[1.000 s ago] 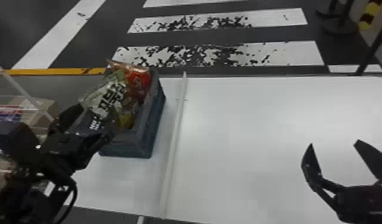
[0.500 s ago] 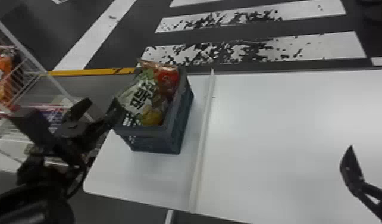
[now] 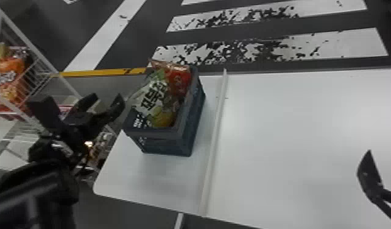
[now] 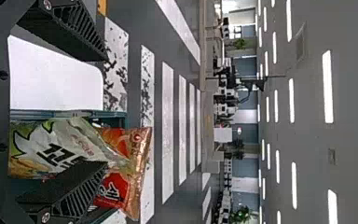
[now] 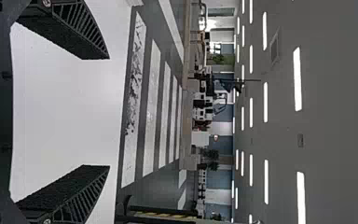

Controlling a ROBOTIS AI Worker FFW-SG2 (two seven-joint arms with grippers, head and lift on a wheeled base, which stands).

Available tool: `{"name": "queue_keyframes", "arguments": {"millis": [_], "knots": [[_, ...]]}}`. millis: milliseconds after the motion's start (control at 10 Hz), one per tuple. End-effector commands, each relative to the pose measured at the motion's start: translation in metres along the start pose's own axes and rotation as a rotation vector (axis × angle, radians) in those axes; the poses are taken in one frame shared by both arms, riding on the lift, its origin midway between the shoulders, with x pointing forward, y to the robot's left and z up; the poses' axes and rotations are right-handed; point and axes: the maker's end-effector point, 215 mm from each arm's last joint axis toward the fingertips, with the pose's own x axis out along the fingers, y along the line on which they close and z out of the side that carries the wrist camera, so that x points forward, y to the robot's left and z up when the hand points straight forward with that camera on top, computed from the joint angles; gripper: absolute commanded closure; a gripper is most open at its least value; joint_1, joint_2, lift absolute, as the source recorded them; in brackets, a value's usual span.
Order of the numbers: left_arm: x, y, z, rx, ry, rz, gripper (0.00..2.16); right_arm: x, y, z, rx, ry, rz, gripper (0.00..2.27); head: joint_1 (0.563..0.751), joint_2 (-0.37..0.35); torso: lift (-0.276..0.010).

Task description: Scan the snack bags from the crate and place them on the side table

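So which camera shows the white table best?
The head view: it shows the white table broadly, with the crate on it. The left wrist view catches a rounded corner beside the crate; the right wrist view, a stretch between its fingers.

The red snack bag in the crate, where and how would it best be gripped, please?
I'd pinch the red snack bag at its crimped top edge, coming from above, since that thin strip sticks up past the crate rim.
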Motion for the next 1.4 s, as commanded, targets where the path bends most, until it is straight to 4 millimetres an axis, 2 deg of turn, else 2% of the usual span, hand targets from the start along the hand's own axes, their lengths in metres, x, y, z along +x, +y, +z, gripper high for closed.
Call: {"name": "queue_keyframes", "arguments": {"millis": [0,300,600,900,1100,1300], "knots": [[0.019,-0.002,-0.012,0.009,0.034,-0.029,0.08,0.0,0.0,0.0,-0.001,0.0,0.0,0.03,0.695,0.35,-0.094],[0.038,-0.013,-0.037,0.02,0.09,-0.095,0.09,0.007,-0.001,-0.001,-0.005,0.003,0.003,0.03,0.695,0.35,-0.094],[0.065,-0.034,-0.034,0.063,0.106,-0.128,0.11,0.008,-0.003,-0.003,-0.009,0.01,0.003,0.03,0.695,0.349,-0.094],[0.093,-0.059,-0.039,0.099,0.145,-0.163,0.28,0.011,-0.014,-0.007,-0.008,0.016,-0.013,0.03,0.695,0.304,-0.094],[0.096,-0.064,-0.045,0.097,0.164,-0.182,0.66,0.013,-0.017,-0.009,-0.007,0.021,-0.015,0.03,0.695,0.283,-0.094],[0.094,-0.069,-0.049,0.09,0.176,-0.218,1.44,0.015,-0.017,-0.009,0.001,0.018,-0.012,0.03,0.695,0.267,-0.094]]}}
